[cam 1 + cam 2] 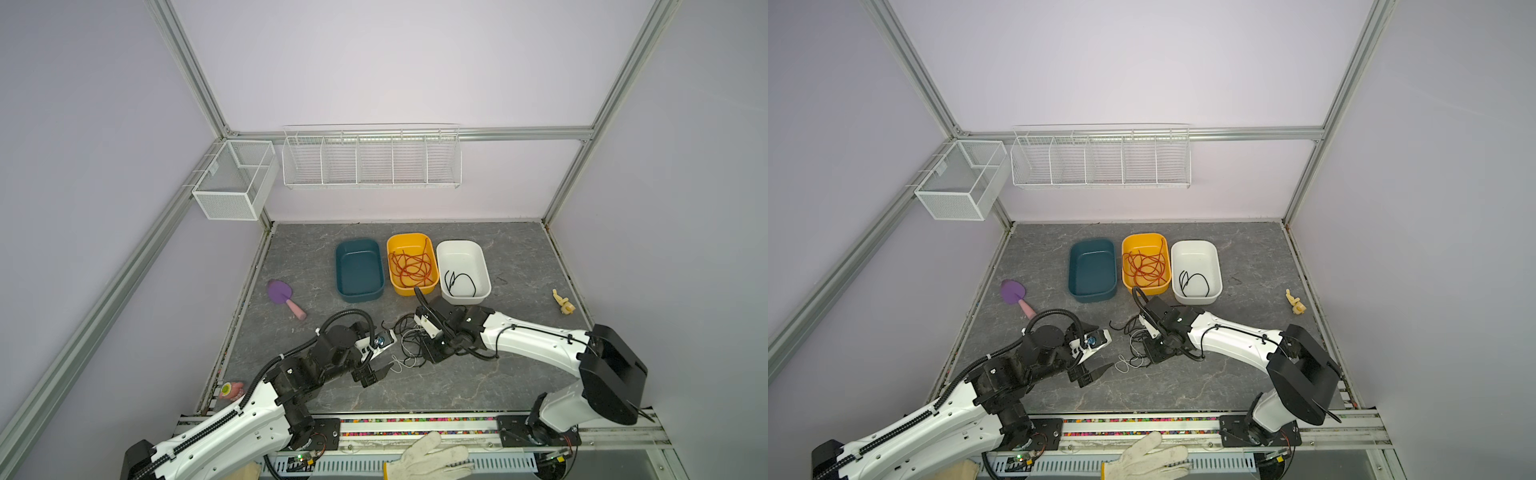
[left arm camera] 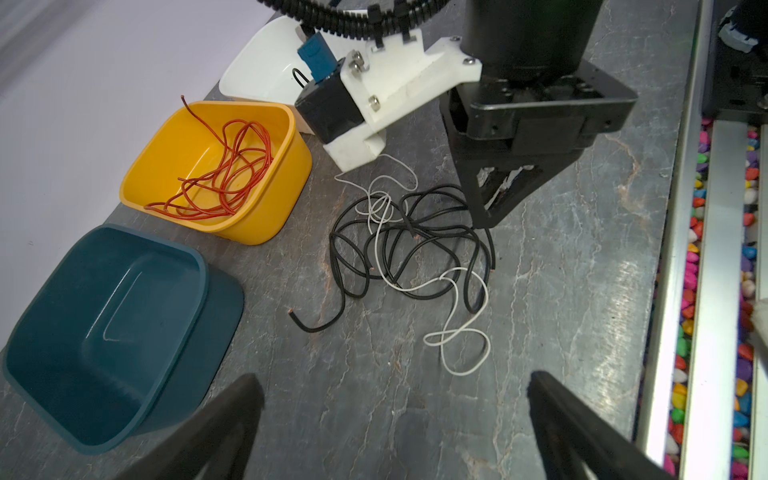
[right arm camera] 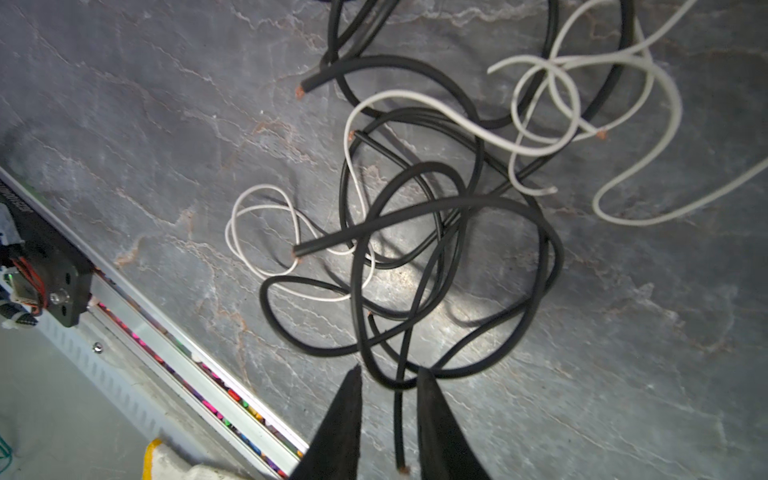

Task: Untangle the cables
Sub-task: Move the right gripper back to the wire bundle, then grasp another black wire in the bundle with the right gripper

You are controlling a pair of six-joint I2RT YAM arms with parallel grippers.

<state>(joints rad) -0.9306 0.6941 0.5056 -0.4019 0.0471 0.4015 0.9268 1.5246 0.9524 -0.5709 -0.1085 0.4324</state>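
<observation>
The right claw points down at the near edge of the tangle of cables, black and white ones looped through each other on the surface. Its two fingers stand a little apart, and one black strand runs through the gap between them. This strand lies along the fingers, not across them. From the tangle ahead of the tips it goes back toward the wrist, where its bare copper end shows. The gap looks wider than the strand, so I judge that it is not yet pinched. A pull away from the tangle along this axis would probably draw the strand out. But it crosses other black loops just ahead of the tips, and these may come with it.

The left claw is wide apart and holds nothing. The tangle lies ahead of it, near but not touching, so the right arm is clearly the nearer one.

Beyond the right claw three tubs stand in a row: a yellow tub with red-orange cables, a white tub with one black cable, and a dark blue tub that seems empty. The surface is grey with stone veins. Pale lilac walls in an aluminium frame close the room, and a wire rack hangs on the back wall.
</observation>
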